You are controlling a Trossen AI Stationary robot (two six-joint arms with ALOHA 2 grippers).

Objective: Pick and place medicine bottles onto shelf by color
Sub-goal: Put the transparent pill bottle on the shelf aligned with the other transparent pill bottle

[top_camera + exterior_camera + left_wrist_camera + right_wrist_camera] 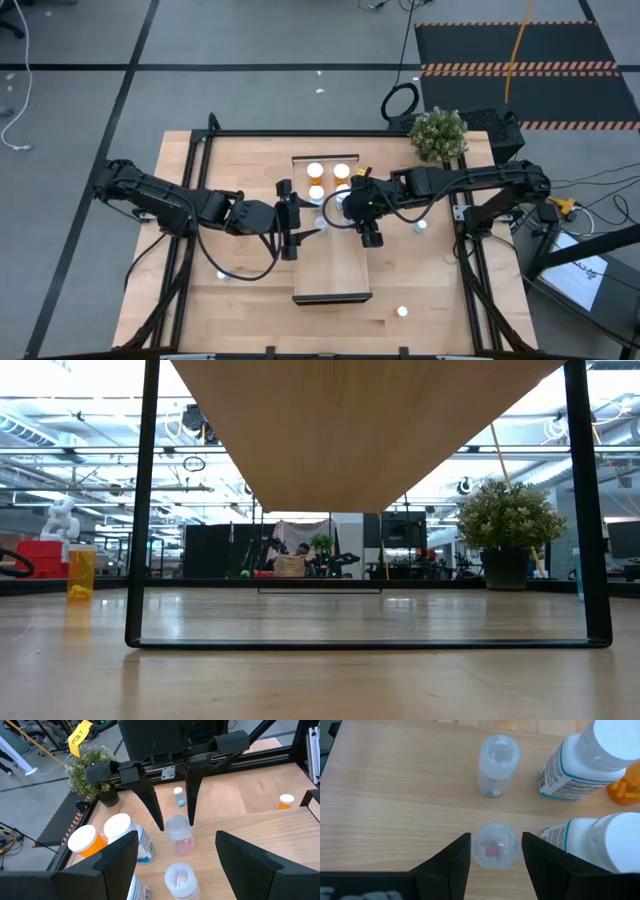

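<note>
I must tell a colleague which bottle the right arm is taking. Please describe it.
Find the long wooden shelf in the table's middle. The right gripper hangs over it, jaws open around a small clear bottle. Unlike its clear neighbour, holding something blue, this one holds something pink.

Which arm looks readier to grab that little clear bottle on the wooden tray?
The right. Its gripper has open jaws on either side of the small clear bottle on the shelf. The left gripper, also open, faces it from farther back.
</note>
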